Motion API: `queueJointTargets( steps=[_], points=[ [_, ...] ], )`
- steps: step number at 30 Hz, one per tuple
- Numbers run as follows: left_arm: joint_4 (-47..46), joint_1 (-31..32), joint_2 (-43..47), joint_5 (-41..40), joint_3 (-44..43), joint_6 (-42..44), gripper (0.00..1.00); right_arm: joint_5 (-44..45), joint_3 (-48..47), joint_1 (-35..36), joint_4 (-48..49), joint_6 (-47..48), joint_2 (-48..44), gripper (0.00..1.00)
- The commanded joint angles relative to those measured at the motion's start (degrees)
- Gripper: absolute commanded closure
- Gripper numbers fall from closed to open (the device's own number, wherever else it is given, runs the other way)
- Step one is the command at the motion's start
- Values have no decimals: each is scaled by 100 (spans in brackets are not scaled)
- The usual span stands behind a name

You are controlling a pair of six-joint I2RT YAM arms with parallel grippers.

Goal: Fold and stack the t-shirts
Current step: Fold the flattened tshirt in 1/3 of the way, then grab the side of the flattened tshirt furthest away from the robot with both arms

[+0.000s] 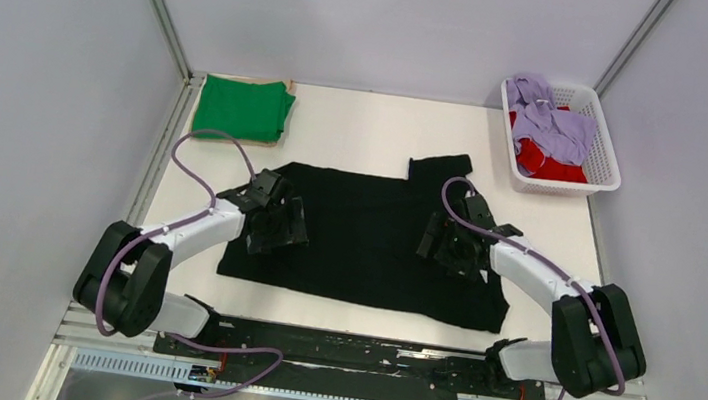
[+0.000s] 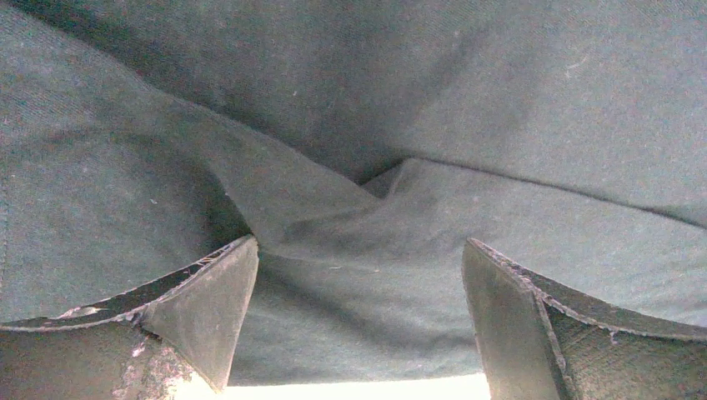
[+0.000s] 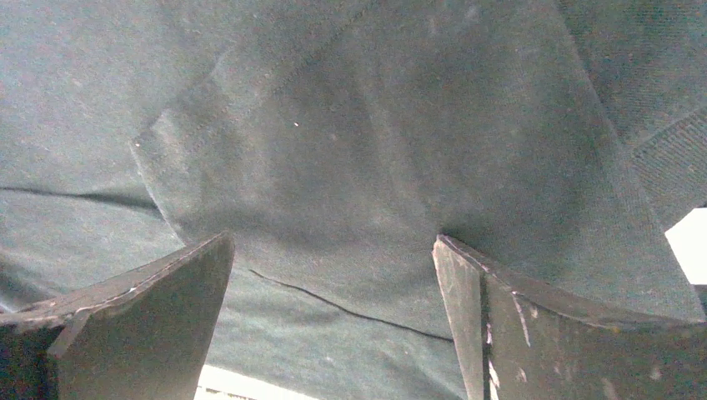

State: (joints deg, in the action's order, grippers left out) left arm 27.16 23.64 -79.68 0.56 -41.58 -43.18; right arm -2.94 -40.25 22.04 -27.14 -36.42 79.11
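Two open grippers poised over one black tee

Two pairs of fingers stand apart, clamped on nothing. The left gripper (image 1: 277, 223) hangs low over the black t-shirt (image 1: 365, 247) near its 9 o'clock edge, and its wrist view shows a raised wrinkle running between the spread jaws. The right gripper (image 1: 444, 241) sits toward the shirt's 3 o'clock side, its jaws straddling a doubled-over flap of cloth. Whether the tips touch the fabric I cannot tell.

That shirt lies spread at the centre of the table (image 1: 369, 121), one sleeve (image 1: 439, 166) poking out at about 1 o'clock. It looks light, limp and thin, so it will likely sag and crease wherever it is unsupported. A pinch at hems or corners, one per gripper, should keep the fold line straight. The weave looks matte, so slipping seems unlikely.

By count: four tees show. One is black. One green t-shirt (image 1: 242, 109) is already folded at the table's 11 o'clock corner. One lavender t-shirt (image 1: 552, 124) and one red t-shirt (image 1: 539, 161) are heaped in the single white basket (image 1: 605, 156) at 1 o'clock. More may hide beneath.
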Motion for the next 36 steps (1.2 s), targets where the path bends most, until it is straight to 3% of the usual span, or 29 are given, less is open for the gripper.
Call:
queueJointTargets(
  steps=[1, 10, 19, 23, 29, 36],
  points=[
    [858, 157, 365, -101, 354, -368, 0, -128, 314, 188, -1628, -543, -254, 0],
    [1462, 376, 1171, -348, 707, -831, 0, 174, 630, 212, -1893, -981, -440, 0],
    [1273, 376, 1296, -691, 609, -984, 0, 646, 643, 204, -1850, -1212, -649, 0],
    [953, 378, 1217, -643, 302, -820, 0, 603, 365, 203, -1275, -870, -1063, 0],
    [908, 302, 927, -1416, -639, -463, 0, 828, -349, 208, -551, -402, -1616, 0],
    [292, -675, -63, -933, -1394, -95, 0, 1422, -468, 189, -206, -239, -1606, 0]
  ],
)
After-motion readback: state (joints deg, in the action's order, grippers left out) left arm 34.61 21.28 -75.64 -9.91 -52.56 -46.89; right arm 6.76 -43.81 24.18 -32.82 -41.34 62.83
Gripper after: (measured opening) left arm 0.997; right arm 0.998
